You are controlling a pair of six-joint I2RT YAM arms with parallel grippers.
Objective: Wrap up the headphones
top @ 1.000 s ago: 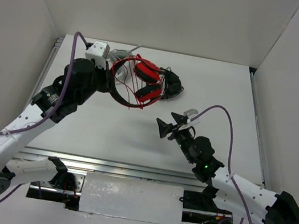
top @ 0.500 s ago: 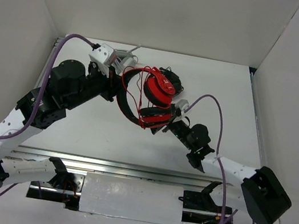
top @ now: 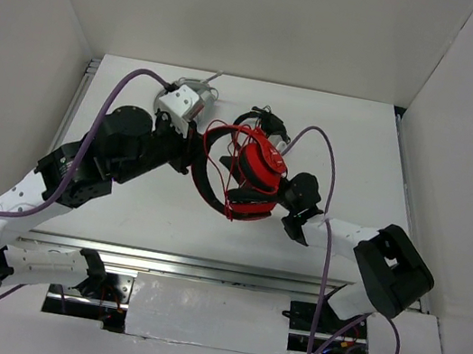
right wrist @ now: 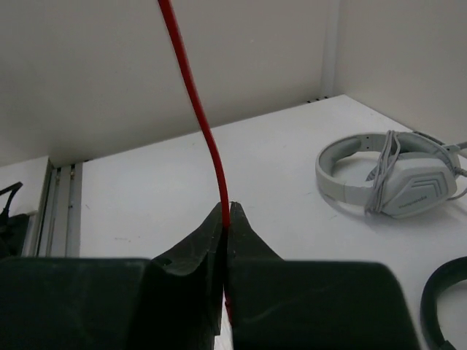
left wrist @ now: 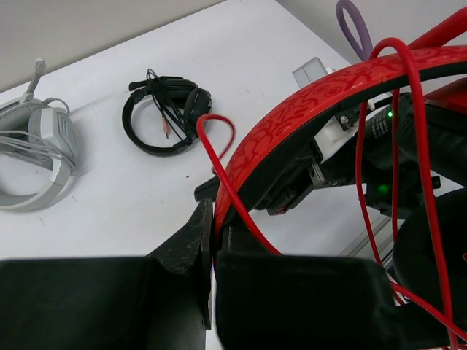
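Two grippers share the wrapping: our left gripper clamps the headphones by the band over the table, our right gripper pinches the cable; next, we judge, another loop goes round the band.

Right fingers moved in, clamped onto red cable; headphones carried rightward, nearer.

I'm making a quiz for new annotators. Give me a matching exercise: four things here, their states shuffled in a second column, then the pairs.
1 red headphones
2 red cable
3 black headphones
4 grey-white headphones

A pinched in the right gripper
B lying free, pale cord wrapped round
C band clamped in the left gripper
D lying free, dark wire bunched across

Pairs: 1-C, 2-A, 3-D, 4-B
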